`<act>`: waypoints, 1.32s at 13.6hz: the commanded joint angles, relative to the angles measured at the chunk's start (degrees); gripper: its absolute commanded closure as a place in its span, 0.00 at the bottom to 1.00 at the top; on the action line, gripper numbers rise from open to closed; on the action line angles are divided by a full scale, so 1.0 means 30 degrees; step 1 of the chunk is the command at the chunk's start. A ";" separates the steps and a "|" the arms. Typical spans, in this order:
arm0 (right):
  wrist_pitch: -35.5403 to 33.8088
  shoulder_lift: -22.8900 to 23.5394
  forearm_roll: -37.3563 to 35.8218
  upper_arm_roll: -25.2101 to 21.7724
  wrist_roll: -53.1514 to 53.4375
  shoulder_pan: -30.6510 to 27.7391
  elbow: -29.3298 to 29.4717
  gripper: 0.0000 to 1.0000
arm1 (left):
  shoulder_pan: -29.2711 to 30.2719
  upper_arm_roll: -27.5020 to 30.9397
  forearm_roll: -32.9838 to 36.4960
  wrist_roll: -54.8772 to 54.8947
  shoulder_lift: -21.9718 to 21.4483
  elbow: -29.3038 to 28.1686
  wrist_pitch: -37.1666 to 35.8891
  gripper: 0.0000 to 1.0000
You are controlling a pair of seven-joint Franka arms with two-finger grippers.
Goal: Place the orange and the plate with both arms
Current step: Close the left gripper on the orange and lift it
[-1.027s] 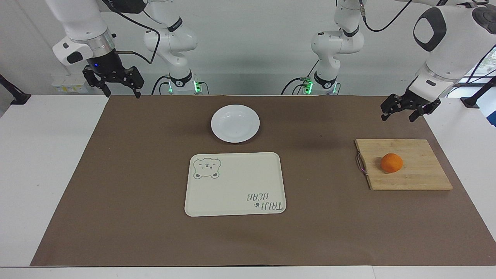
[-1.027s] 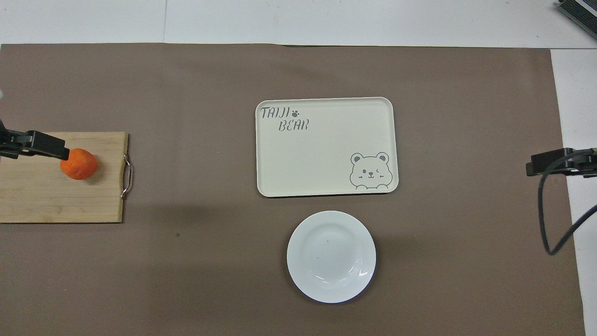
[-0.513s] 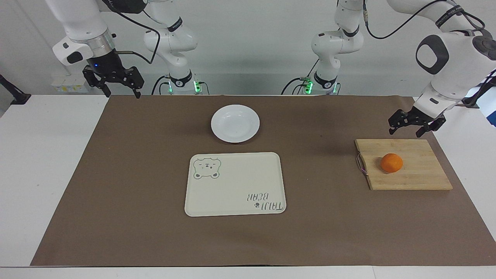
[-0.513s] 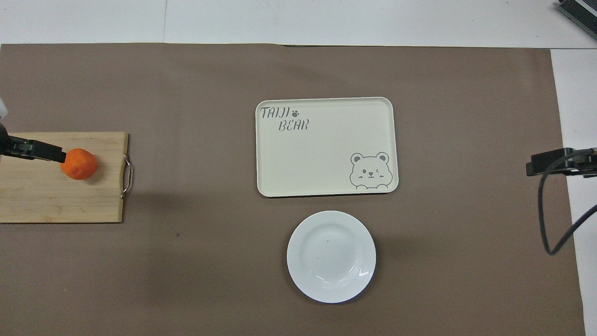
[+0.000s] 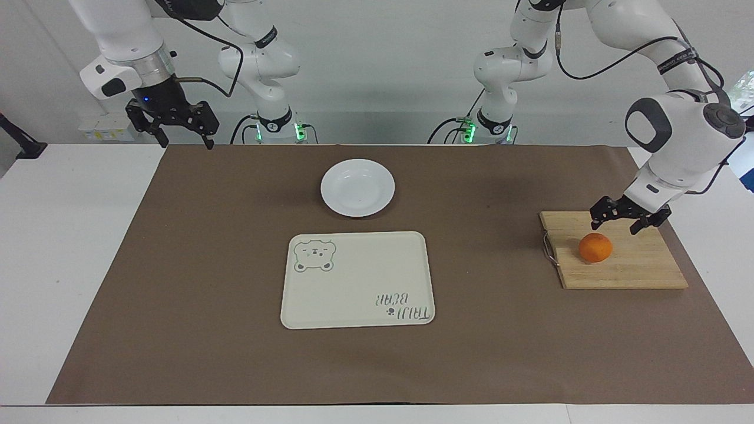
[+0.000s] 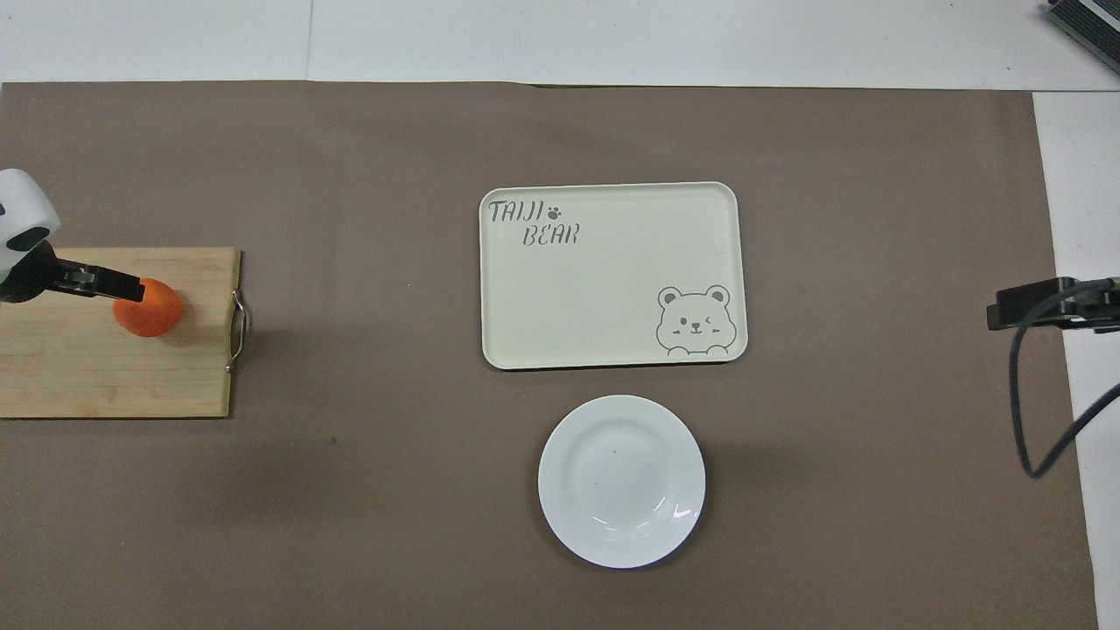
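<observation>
Both arms are glossy white, built of rounded jointed segments with black bands at the joints. The left arm [image 5: 677, 135] has a dark rounded panel on its bulky wrist housing, a round grey cap at the elbow joint, and a thin black cable looped along it. The right arm [image 5: 126, 41] ends in a silver metal ring above a black wrist with a small blue light, and black cables trail from it. Each carries a black two-finger gripper with angular linkages.
</observation>
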 commanded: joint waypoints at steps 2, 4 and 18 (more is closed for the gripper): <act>0.0132 -0.0220 0.0095 0.0069 -0.0067 -0.0174 -0.0152 0.00 | 0.0237 -0.0159 0.0126 0.0370 0.0268 -0.1276 0.2010 0.00; 0.0103 -0.0221 0.0095 0.0069 -0.0067 -0.0174 -0.0152 0.00 | 0.0324 -0.0159 -0.0107 0.0341 0.0736 -0.1541 0.2627 0.00; 0.0103 -0.0220 0.0095 0.0069 -0.0067 -0.0174 -0.0152 0.00 | 0.0823 -0.0188 -0.0342 0.0575 0.2116 -0.2860 0.5091 0.90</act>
